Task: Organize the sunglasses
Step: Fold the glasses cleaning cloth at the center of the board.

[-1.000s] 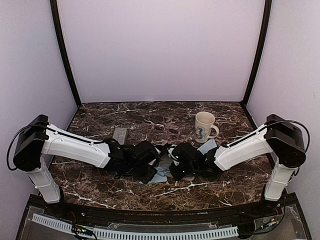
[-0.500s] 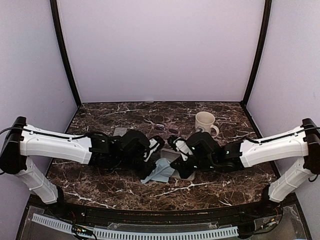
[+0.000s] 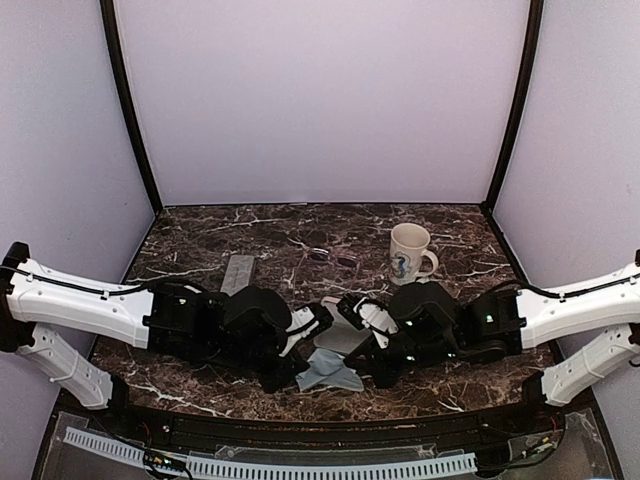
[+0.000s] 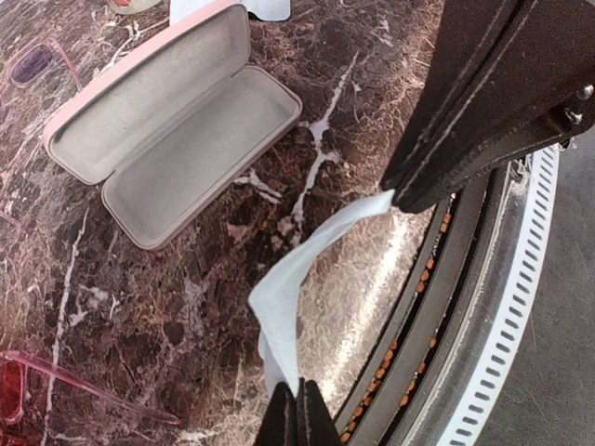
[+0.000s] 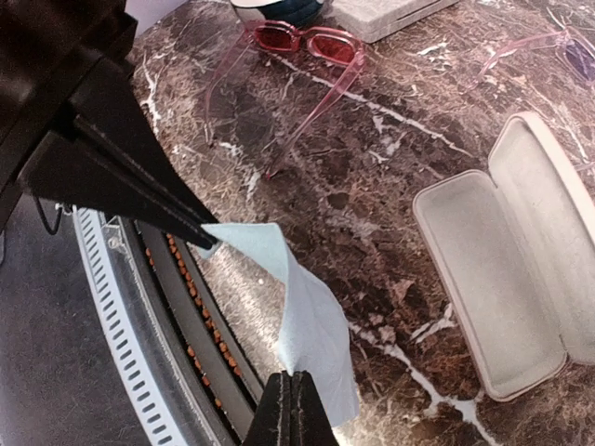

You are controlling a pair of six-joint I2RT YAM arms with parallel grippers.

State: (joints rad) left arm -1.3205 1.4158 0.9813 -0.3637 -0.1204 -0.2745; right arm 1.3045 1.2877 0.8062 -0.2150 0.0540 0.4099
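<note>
Top view: dark brown marble-look counter (image 3: 200, 225) with white veins, plain lilac walls (image 3: 320, 100) on three sides, black corner posts (image 3: 130, 110), white slotted strip (image 3: 300, 468) along the near edge. Both arms lie low and meet near the counter's 6 o'clock. The left tool (image 3: 290, 375) and right tool (image 3: 372, 372) are each clamped on one end of the light blue cloth (image 3: 325, 370). The open pink oblong case (image 3: 345, 338) sits just at 12 o'clock of the cloth. The thin pink-framed sunglasses (image 3: 335, 258) lie flat on the counter further toward 12, apart from the case. Cream mug with blue print (image 3: 408, 250) at 1 o'clock, closed grey oblong case (image 3: 240, 270) at 10 o'clock.

Left wrist: left tool (image 4: 296, 409) fingers pressed together on a cloth (image 4: 279, 307) corner. The cloth runs twisted, off the counter, up to the right tool (image 4: 409, 190). Open case (image 4: 177, 139) shows grey lining. Thin pair at 10 o'clock (image 4: 37, 63), partly cropped. The chunky translucent red-pink sunglasses (image 4: 14, 386) are cut off at 8 o'clock.

Right wrist: right tool (image 5: 293, 404) closed on the cloth (image 5: 311, 325), left tool (image 5: 191, 232) pinching the far corner. Red-pink pair (image 5: 311, 42) at 12 o'clock, arms unfolded, on the counter beside the grey case (image 5: 390, 14). Open case (image 5: 502, 279) at 3 o'clock, thin pair (image 5: 558, 42) at 2.
</note>
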